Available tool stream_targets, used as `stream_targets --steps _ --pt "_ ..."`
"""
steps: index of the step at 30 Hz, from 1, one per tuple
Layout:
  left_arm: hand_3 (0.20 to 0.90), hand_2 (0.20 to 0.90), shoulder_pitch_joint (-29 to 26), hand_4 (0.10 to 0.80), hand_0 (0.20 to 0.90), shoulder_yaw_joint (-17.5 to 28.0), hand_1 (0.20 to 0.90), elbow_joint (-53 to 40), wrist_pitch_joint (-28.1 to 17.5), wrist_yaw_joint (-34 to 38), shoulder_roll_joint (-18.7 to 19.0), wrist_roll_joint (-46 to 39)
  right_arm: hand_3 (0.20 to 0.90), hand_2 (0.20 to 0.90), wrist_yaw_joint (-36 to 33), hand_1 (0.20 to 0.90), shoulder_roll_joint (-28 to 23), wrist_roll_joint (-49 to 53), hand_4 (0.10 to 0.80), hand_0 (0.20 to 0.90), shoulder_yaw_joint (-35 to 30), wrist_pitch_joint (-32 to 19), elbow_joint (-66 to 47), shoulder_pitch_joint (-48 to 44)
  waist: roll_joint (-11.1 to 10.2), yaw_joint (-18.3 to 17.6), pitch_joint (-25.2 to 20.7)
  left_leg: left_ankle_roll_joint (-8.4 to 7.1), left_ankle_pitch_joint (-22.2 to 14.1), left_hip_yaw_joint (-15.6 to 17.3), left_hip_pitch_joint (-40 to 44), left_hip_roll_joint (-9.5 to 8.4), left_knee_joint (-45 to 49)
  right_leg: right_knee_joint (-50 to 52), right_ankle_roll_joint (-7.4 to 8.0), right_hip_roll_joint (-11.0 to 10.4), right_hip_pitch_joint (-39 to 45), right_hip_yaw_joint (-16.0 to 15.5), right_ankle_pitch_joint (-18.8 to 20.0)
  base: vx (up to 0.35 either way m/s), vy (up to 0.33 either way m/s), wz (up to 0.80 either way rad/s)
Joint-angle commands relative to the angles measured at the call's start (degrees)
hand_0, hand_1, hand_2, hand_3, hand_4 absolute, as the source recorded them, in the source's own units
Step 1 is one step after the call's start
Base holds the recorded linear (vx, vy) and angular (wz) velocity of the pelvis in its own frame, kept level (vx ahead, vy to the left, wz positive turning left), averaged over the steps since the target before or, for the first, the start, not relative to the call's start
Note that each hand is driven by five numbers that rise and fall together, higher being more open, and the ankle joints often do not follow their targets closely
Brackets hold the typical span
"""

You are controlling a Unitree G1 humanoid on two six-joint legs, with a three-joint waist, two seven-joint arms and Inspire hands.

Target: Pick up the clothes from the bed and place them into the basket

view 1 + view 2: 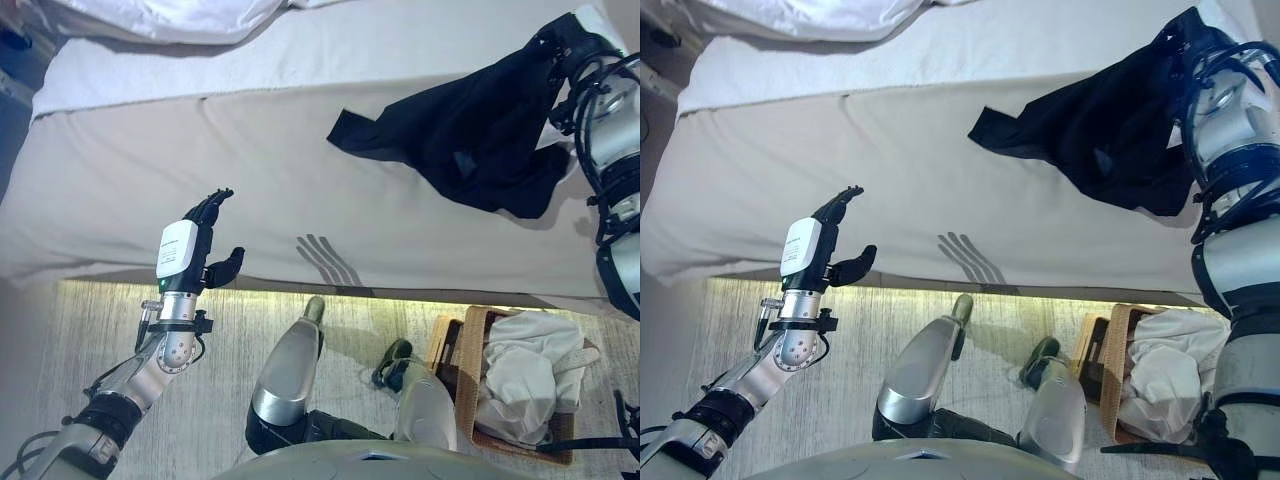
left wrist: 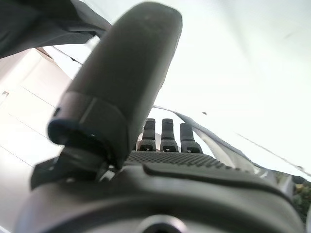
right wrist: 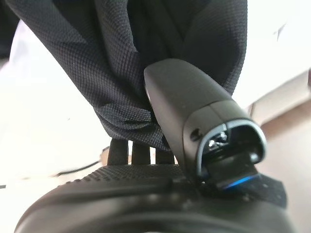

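A black garment point(image 1: 470, 130) hangs lifted over the right part of the beige bed point(image 1: 200, 150), with its lower folds still trailing on the cover. My right hand point(image 1: 575, 45) holds its top corner at the upper right; in the right wrist view the thumb point(image 3: 194, 111) pinches the dark cloth point(image 3: 146, 58) against the fingers. My left hand point(image 1: 200, 240) is raised over the bed's near edge at the lower left, open with straight fingers and holding nothing. A wicker basket point(image 1: 465, 400) stands on the floor at the lower right.
A white cloth point(image 1: 525, 375) lies bunched inside the basket. A white duvet point(image 1: 170, 15) is piled along the far side of the bed. A striped rug point(image 1: 100, 330) covers the floor between the bed and me.
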Motion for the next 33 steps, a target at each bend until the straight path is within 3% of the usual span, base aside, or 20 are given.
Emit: stream_targets --steps 1,8,17,26,33 --pt "0.9 0.9 3.1 0.8 0.9 1.0 0.9 3.0 -2.3 0.1 -0.6 -0.4 0.2 0.3 -4.4 0.3 -5.1 2.8 0.1 0.3 2.9 -5.3 -3.2 -6.1 -5.1 -2.0 -16.3 -0.16 -0.4 1.2 -2.8 0.29 -1.9 -1.3 -2.42 3.2 1.5 -2.2 -2.8 0.087 -0.067 -0.13" --pt "0.9 0.9 3.7 0.8 0.9 0.3 0.9 8.3 -4.5 -0.1 -2.3 1.7 0.2 0.3 -4.7 0.3 -7.5 4.3 0.1 0.3 2.4 -6.0 -6.0 -5.9 -6.2 -3.9 -19.4 -0.56 0.4 2.3 -0.6 1.16 -4.8 -4.3 -2.11 4.3 2.9 -1.8 -1.5 0.024 -0.048 -0.1" --pt "0.9 0.9 1.7 0.8 0.9 0.6 0.9 13.1 -6.0 0.1 -2.9 4.5 0.2 0.3 -6.7 0.3 -11.3 5.1 0.1 0.3 5.1 -4.4 -9.6 -8.7 -7.7 -8.2 -23.7 -1.0 0.6 5.4 3.5 2.44 -8.1 -8.3 -1.35 5.7 5.2 1.3 0.0 0.044 -0.035 -0.19" --pt "0.9 0.9 -0.8 0.8 0.9 0.6 0.9 18.6 -7.1 -0.5 -3.8 5.1 0.2 0.3 -8.3 0.3 -18.5 10.2 0.1 0.3 5.4 -0.8 -14.1 -11.3 -8.5 -12.8 -25.9 -1.12 0.8 7.4 5.7 2.97 -11.1 -10.3 0.02 6.4 4.9 5.1 1.5 0.012 -0.016 -0.24" --pt "0.9 0.9 -0.9 0.8 0.9 1.1 0.9 21.3 -7.6 -0.4 -4.5 6.2 0.2 0.3 -9.4 0.3 -24.5 12.7 0.1 0.3 2.2 0.8 -18.3 -8.0 -8.6 -16.4 -26.8 -0.88 0.6 9.5 6.5 3.52 -12.5 -11.3 0.7 6.8 3.7 8.4 2.4 -0.018 0.013 -0.24"
